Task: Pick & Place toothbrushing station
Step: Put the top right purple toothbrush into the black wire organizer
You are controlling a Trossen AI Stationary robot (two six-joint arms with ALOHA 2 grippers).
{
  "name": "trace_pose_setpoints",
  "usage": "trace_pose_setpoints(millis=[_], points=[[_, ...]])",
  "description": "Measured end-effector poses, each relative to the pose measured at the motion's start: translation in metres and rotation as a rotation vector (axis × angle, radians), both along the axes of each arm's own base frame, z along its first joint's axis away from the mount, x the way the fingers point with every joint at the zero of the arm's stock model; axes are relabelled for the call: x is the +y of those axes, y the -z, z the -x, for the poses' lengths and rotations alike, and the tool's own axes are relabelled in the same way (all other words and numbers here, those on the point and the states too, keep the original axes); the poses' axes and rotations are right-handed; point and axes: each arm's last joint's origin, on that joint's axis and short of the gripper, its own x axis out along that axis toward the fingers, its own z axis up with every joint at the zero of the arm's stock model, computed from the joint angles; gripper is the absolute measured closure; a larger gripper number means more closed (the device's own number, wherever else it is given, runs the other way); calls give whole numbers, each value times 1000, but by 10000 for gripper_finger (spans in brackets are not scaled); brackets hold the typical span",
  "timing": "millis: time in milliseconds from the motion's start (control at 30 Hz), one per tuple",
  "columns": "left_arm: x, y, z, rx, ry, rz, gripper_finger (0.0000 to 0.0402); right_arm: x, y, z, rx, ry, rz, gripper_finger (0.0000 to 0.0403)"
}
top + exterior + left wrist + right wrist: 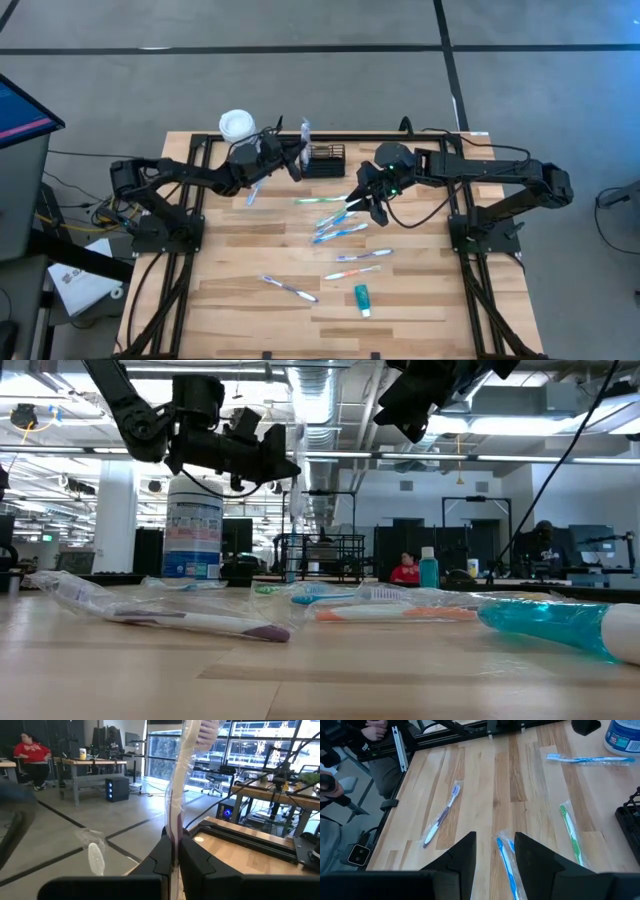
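My left gripper (292, 158) is at the table's far side, shut on a plastic-wrapped toothbrush (181, 785) with a white and purple handle. It holds the brush just left of the toothbrushing station, a small black wire-mesh basket (325, 160) that rests on the table, also seen in the low view (322, 556). My right gripper (495, 851) is open above the table's middle, over a wrapped blue toothbrush (507, 865), touching nothing. Several more wrapped toothbrushes (340, 232) lie flat on the wood. My left gripper pinches the wrapped toothbrush between its two fingers at the purple part of the handle (173, 836), through the wrapper. The brush stands about upright, its bristle end (207, 730) upward, lifted clear of the table (297, 500).
A white-lidded round canister with a blue label (237, 125) stands at the far left beside my left arm. A teal toothpaste tube (362, 298) lies near the front. A green toothbrush (570, 832) and a purple one (441, 816) lie near my right gripper. Black frame rails border the table.
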Motion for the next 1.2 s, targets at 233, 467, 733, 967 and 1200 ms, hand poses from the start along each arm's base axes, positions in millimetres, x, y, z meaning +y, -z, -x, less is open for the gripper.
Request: trace_pose_setpoints(millis=[233, 467, 733, 967, 1200], points=[[4, 14, -5, 0, -23, 8, 394, 0, 0, 0, -1, -2, 2, 278], [9, 28, -7, 35, -55, 25, 394, 0, 0, 0, -2, -4, 6, 278], [11, 43, -11, 37, -55, 49, 392, 0, 0, 0, -2, -6, 8, 278], [12, 55, -14, 37, -60, 73, 390, 0, 0, 0, -2, -6, 8, 278], [12, 62, -15, 50, -61, 87, 390, 0, 0, 0, -3, -6, 8, 278]])
